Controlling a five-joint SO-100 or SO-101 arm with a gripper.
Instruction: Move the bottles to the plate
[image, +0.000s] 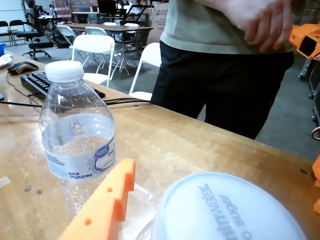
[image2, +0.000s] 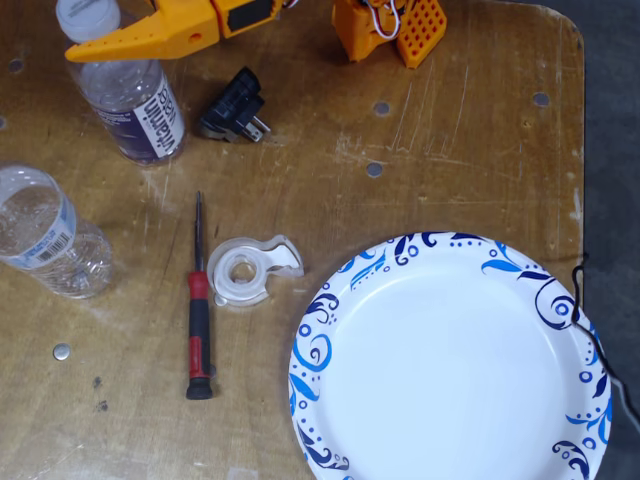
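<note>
You have two clear plastic bottles on the wooden counter (image2: 450, 150) — purple-labelled (image2: 130, 100), blue-labelled (image2: 45, 235) — and one empty blue-swirled white paper plate (image2: 450, 365). The orange hand (image2: 75, 48) is over the purple one's cap — its state is unclear; only the wrist view shows a bystander (image: 225, 65).

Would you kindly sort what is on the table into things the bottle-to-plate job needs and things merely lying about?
Needed:
- purple-label bottle, under the claw
- blue-label bottle
- plate, nothing on it yet

Lying about:
- screwdriver
- tape dispenser
- black plug adapter
- keyboard
</note>
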